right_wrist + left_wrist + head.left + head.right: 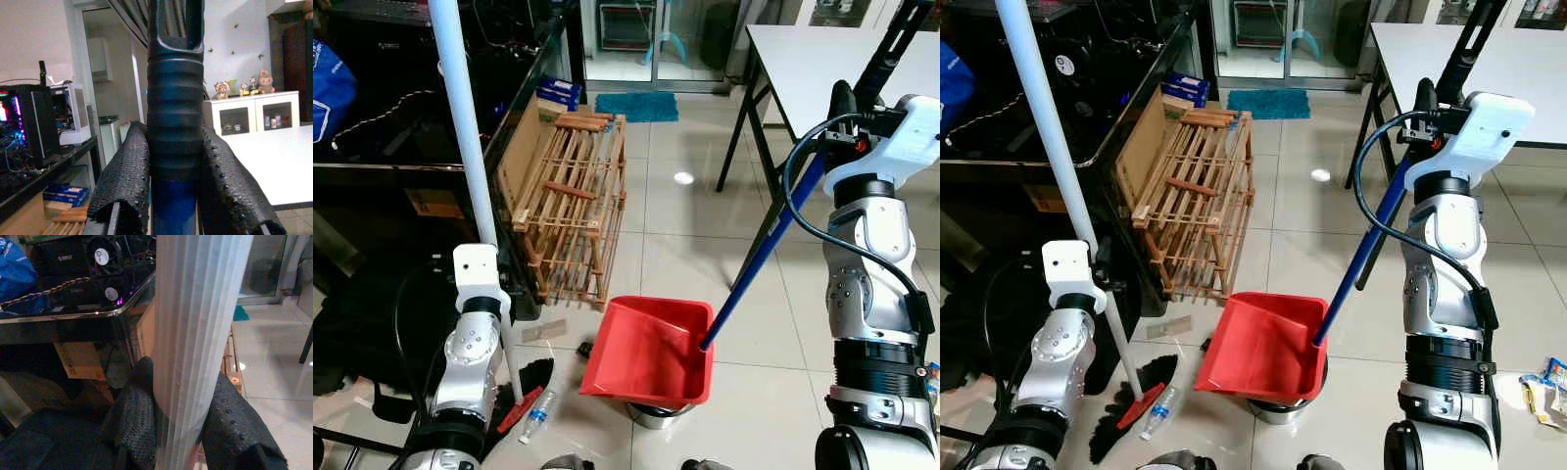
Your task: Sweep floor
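My left gripper point(178, 431) is clamped on the white broom pole point(468, 137), fingers point(134, 426) pressed against both sides of it. The pole runs up past the black desk edge; the broom head point(1126, 406), black bristles with a red base, sits on the floor by my left side.

My right gripper point(171, 191) is closed around the black ribbed grip of the blue dustpan handle point(1361, 259), pads point(124, 186) tight on either side. The handle slopes down to the red dustpan point(651, 351), which is held above the tiles in front of me, open side facing my left. Its rear edge sits over a metal trash bin.

Obstacles:
- wooden slatted rack point(573, 211) leaning against the black desk point(421, 166), just beyond the dustpan's far left corner
- cardboard sheet point(1144, 147) tucked between the rack and the desk
- clear plastic bottle point(536, 414) on the floor, just beside the broom head
- scrap of tape or paper point(543, 331) on the tiles near the rack's foot
- white table point(822, 69) on my right, its black leg point(736, 132) near the blue handle
- snack wrappers point(1545, 392) on the floor at far right

Floor: glossy light tiles point(675, 235) with a ceiling light reflection. A teal mat point(636, 105) lies by the far doorway. PC hardware with fans sits on the desk.
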